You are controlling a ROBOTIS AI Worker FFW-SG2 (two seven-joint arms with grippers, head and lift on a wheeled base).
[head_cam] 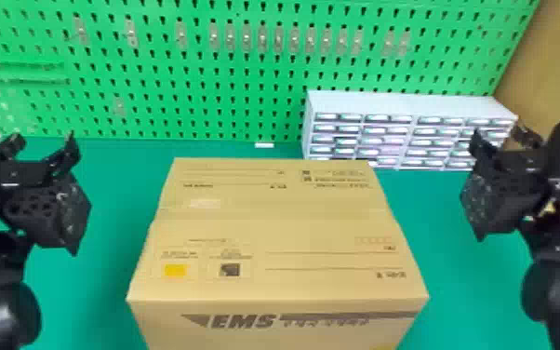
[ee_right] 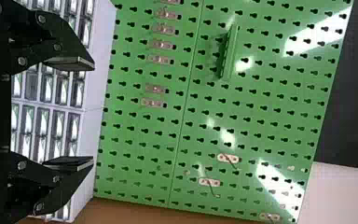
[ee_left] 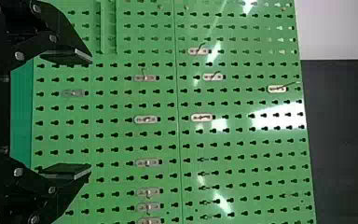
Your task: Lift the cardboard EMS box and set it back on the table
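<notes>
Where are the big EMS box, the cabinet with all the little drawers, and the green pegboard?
EMS box (head_cam: 270, 225): head view, on its top.
Drawer cabinet (head_cam: 404, 132): head view, on its front.
Green pegboard (head_cam: 246, 88): head view, on its holed face.

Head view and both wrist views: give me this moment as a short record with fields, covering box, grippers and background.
box: cardboard EMS box, top closed, on the green table
left gripper: left gripper open, out to the box's left, not touching it
right gripper: right gripper open, out to its right, not touching it
background: green pegboard; drawer cabinet behind the box, toward the right
</notes>
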